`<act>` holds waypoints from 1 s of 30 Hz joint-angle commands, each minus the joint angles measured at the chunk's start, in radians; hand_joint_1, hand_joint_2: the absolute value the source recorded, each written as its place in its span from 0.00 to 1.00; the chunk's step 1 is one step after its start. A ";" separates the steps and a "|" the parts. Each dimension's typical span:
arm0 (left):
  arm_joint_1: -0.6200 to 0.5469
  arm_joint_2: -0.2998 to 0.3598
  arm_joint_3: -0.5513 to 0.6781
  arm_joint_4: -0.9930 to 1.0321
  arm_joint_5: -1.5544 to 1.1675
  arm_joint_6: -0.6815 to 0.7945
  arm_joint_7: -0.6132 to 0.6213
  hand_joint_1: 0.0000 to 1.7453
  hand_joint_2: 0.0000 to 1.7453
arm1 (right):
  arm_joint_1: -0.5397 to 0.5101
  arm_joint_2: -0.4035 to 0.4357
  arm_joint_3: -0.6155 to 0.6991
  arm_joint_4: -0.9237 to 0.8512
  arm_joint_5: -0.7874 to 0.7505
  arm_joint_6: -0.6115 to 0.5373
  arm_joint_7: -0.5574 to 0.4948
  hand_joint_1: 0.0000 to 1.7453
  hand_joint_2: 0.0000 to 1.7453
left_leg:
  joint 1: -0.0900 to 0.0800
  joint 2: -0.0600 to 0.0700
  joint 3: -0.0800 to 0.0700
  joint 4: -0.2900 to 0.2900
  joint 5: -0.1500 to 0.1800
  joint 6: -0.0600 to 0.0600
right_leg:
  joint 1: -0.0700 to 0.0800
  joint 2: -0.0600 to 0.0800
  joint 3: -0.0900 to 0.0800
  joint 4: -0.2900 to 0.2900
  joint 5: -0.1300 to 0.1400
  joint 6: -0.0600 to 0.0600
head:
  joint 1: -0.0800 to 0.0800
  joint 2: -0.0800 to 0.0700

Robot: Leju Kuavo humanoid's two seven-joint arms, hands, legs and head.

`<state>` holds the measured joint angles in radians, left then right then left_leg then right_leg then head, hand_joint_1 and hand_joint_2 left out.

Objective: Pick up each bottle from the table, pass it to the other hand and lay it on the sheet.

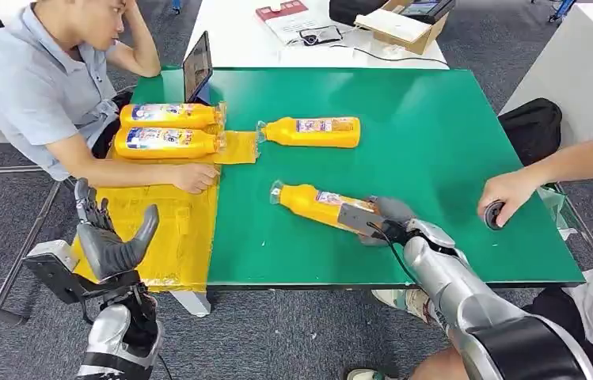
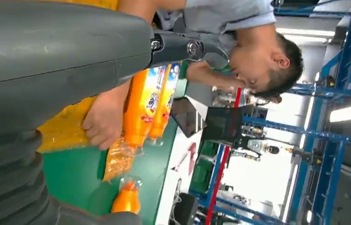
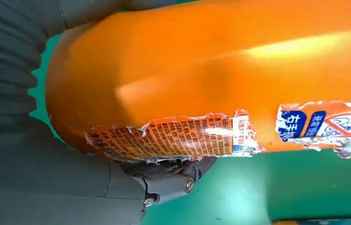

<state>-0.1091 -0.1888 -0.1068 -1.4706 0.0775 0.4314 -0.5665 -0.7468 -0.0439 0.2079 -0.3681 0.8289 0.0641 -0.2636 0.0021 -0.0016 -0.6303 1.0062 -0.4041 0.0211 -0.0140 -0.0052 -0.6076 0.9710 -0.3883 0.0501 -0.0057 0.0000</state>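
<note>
left hand [image 1: 111, 237] open, right hand [image 1: 384, 215] gripping

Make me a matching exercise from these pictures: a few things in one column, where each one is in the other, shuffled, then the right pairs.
Things:
1. left hand
2. right hand
3. two bottles side by side
4. lone bottle

Places:
A. on the green table, just off the sheet's end
B. on the yellow sheet
C. raised over the sheet's near end, holding nothing
D. around the nearest bottle

Pairs: 1-C, 2-D, 3-B, 4-A
</note>
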 commanded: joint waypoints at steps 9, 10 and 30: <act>0.018 0.033 -0.070 0.030 0.034 -0.140 0.005 0.00 1.00 | 0.067 0.033 -0.063 0.003 -0.154 0.003 -0.219 1.00 1.00 | 0.001 0.000 0.005 -0.001 -0.002 -0.002 | 0.001 0.000 0.006 0.000 -0.002 -0.003 | 0.000 0.000; 0.020 0.036 -0.085 0.038 0.033 -0.164 0.013 0.00 1.00 | 0.077 0.043 -0.080 -0.015 -0.181 -0.017 -0.259 1.00 1.00 | 0.001 -0.001 0.004 -0.001 -0.001 -0.001 | 0.001 -0.001 0.004 -0.001 -0.001 -0.002 | 0.000 0.000; 0.049 -0.016 -0.159 0.129 0.176 -0.326 0.040 0.00 1.00 | 0.372 0.229 -0.129 -0.626 -0.663 -0.260 -0.434 1.00 1.00 | 0.000 -0.002 -0.003 -0.001 -0.002 -0.002 | 0.000 -0.001 -0.002 0.000 -0.002 -0.002 | 0.000 0.000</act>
<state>-0.0232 -0.2045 -0.2403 -1.4332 0.2827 0.0752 -0.5261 -0.4183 0.1465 0.0809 -0.8698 0.2265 -0.1778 -0.6871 0.0019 -0.0029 -0.6351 1.0061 -0.4050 0.0204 -0.0143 -0.0057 -0.6113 0.9711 -0.3894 0.0498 -0.0053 0.0000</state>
